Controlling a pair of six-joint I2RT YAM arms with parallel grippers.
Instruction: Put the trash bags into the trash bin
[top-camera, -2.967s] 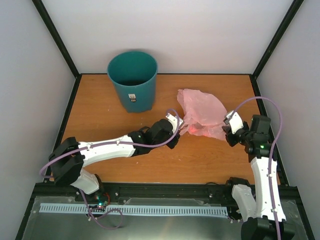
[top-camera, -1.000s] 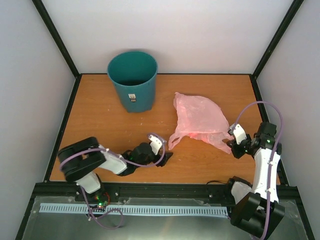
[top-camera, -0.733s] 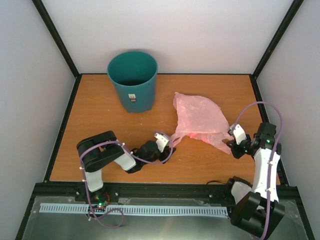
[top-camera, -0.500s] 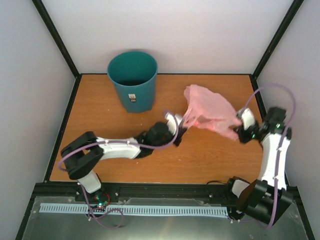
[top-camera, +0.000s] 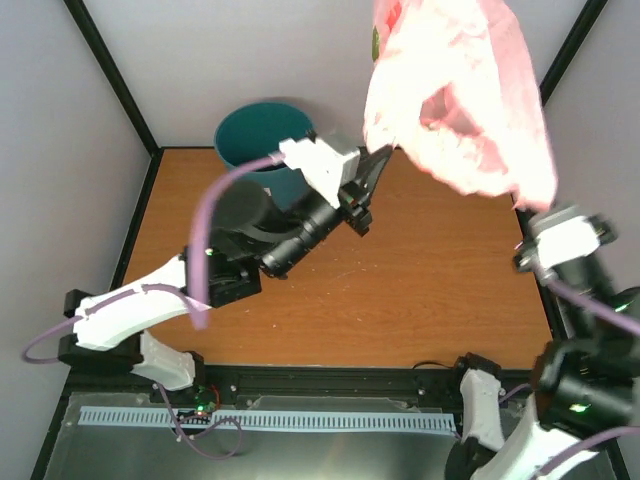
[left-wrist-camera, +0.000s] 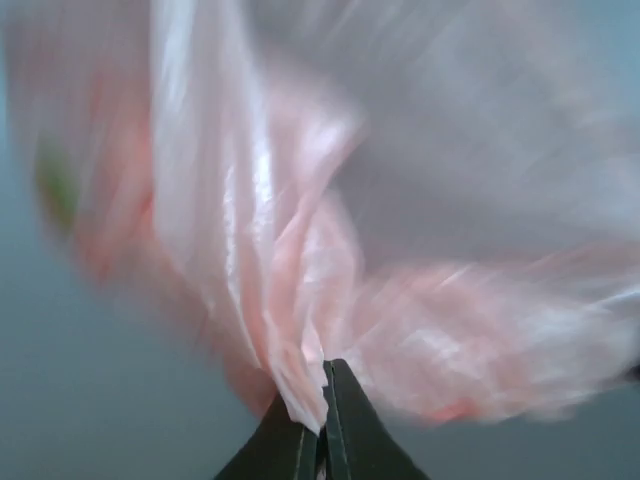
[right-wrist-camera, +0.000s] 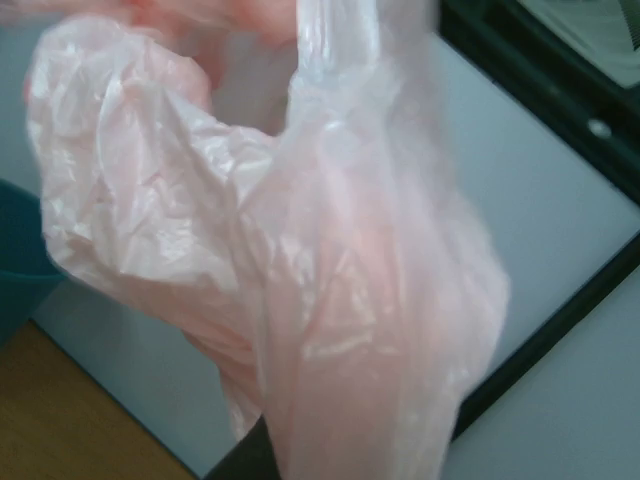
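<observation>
The pink trash bag (top-camera: 460, 90) hangs in the air, high above the right rear of the table, stretched between both grippers. My left gripper (top-camera: 383, 152) is shut on its left edge; the left wrist view shows the jaws (left-wrist-camera: 322, 405) pinching a gathered fold of the bag (left-wrist-camera: 300, 250). My right gripper (top-camera: 537, 205) holds the bag's lower right end. In the right wrist view the bag (right-wrist-camera: 300, 280) drapes over and hides the jaws. The teal trash bin (top-camera: 250, 135) stands at the back left, partly hidden by my left arm; its edge shows in the right wrist view (right-wrist-camera: 15, 270).
The wooden table (top-camera: 440, 270) is enclosed by white walls and black corner posts (top-camera: 110, 75). My left arm reaches diagonally from the front left up past the bin. A black frame bar (right-wrist-camera: 540, 90) runs behind the bag.
Both arms have risen sharply, lifting the bag off the table and up toward the camera. The bag now hangs spread in the air instead of lying on the wood.
</observation>
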